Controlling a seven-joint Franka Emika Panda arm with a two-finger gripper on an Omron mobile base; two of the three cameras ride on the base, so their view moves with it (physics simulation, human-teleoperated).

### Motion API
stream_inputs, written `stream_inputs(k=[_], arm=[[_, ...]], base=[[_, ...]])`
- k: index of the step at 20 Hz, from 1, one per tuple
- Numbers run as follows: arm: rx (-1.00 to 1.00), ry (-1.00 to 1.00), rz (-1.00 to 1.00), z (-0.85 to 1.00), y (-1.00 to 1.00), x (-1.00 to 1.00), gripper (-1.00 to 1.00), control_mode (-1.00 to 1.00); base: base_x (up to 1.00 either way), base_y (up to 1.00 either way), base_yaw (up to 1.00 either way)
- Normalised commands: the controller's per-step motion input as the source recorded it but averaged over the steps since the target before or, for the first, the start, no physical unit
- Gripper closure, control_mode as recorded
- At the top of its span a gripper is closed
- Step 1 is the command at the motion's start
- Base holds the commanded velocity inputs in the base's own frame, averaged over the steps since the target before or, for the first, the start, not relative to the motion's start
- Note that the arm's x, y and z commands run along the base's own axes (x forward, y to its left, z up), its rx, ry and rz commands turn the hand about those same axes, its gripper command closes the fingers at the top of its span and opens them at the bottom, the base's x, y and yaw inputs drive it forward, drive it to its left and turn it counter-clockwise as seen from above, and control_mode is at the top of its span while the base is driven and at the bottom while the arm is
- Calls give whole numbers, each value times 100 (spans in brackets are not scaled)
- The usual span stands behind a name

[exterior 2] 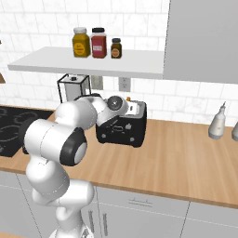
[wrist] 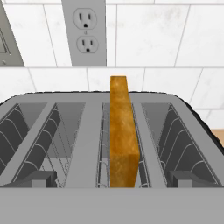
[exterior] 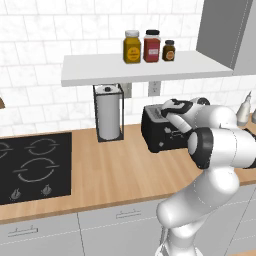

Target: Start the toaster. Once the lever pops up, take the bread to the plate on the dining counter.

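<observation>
The bread (wrist: 122,135) stands on edge in the toaster (wrist: 92,144), in a slot just right of centre, straight ahead at twelve o'clock of the hand (exterior: 172,111). Its long axis runs away toward the wall. I cannot tell how wide the hand stands.

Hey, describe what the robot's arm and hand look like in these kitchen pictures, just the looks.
The arm is glossy white, built of thick rounded segments with dark, nearly black bands at the joints. The hand at its end is white with black trim. No cables or markings show.
</observation>
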Motion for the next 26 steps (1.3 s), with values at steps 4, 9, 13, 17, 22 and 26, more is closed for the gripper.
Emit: stream_inputs(k=[4, 9, 13, 17, 22, 26], arm=[[0, 0, 0, 0, 0, 0, -100, -100], [0, 0, 0, 0, 0, 0, -100, -100], [0, 0, 0, 0, 0, 0, -100, -100], [0, 0, 0, 0, 0, 0, -100, -100], [0, 0, 0, 0, 0, 0, -100, -100], [0, 0, 0, 0, 0, 0, -100, -100]], base=[[0, 0, 0], [0, 0, 0], [0, 0, 0], [0, 0, 0], [0, 0, 0], [0, 0, 0]])
